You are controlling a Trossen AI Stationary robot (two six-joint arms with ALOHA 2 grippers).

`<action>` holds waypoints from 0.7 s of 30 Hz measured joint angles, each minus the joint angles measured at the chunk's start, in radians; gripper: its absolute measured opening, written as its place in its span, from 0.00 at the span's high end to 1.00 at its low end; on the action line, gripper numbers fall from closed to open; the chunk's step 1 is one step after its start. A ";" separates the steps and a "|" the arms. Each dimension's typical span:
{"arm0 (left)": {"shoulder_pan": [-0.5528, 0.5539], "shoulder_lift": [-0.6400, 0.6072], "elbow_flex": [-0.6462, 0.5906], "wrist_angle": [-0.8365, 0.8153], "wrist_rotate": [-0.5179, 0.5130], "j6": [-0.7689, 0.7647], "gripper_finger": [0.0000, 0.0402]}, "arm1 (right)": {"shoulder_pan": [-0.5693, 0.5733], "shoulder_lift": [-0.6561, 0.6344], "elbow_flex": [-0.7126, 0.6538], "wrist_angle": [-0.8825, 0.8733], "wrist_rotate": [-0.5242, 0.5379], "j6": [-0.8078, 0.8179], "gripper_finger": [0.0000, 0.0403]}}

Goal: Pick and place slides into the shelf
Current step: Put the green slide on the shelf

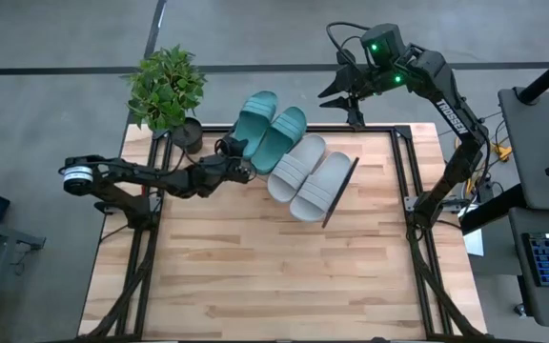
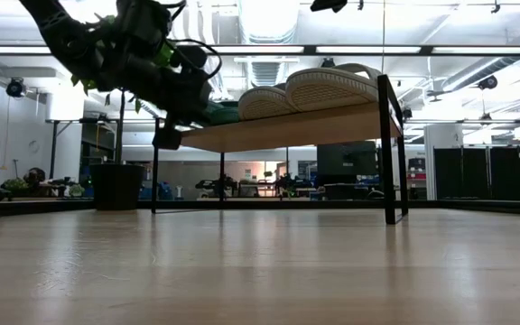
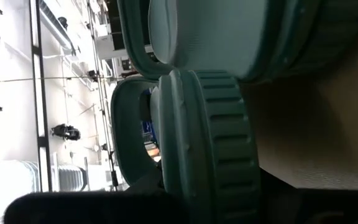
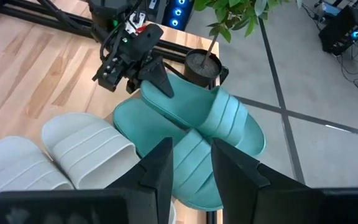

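Four slides lie side by side on the slanted wooden shelf (image 1: 336,195): two teal ones (image 1: 255,119) (image 1: 282,136) and two light grey ones (image 1: 296,164) (image 1: 322,183). In the low view the grey slides (image 2: 332,86) rest sole-down on the board (image 2: 287,126). My left gripper (image 1: 236,157) reaches in from the table's left and is shut on the outer teal slide (image 4: 197,106). My right gripper (image 1: 351,100) hangs open, high above the table's far edge, touching nothing. My left gripper (image 4: 157,81) holds the outer teal slide by its heel end (image 4: 166,99), one dark finger (image 4: 160,84) lying over the footbed; the other finger is hidden below. It comes nearly level from the table's left. The slide's strap end (image 4: 229,118) lies on the shelf beside the second teal slide (image 4: 185,162).
A potted plant (image 1: 170,90) stands at the table's far left corner, its dark pot (image 4: 201,65) close to the teal slides. The shelf's black wire frame (image 2: 388,153) stands on the tabletop (image 1: 255,276). The table's near half is bare wood.
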 joint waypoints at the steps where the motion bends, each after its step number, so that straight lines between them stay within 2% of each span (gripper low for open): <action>1: 0.003 0.000 -0.003 0.001 0.007 0.001 0.90 | 0.000 0.000 0.000 0.000 0.000 0.000 0.75; 16: 0.044 -0.002 -0.005 -0.004 0.021 0.083 0.90 | 0.000 0.000 0.000 -0.004 -0.002 0.008 0.75; 21: 0.046 -0.005 -0.011 -0.023 0.088 0.036 0.90 | 0.000 0.000 0.000 -0.003 -0.002 -0.002 0.75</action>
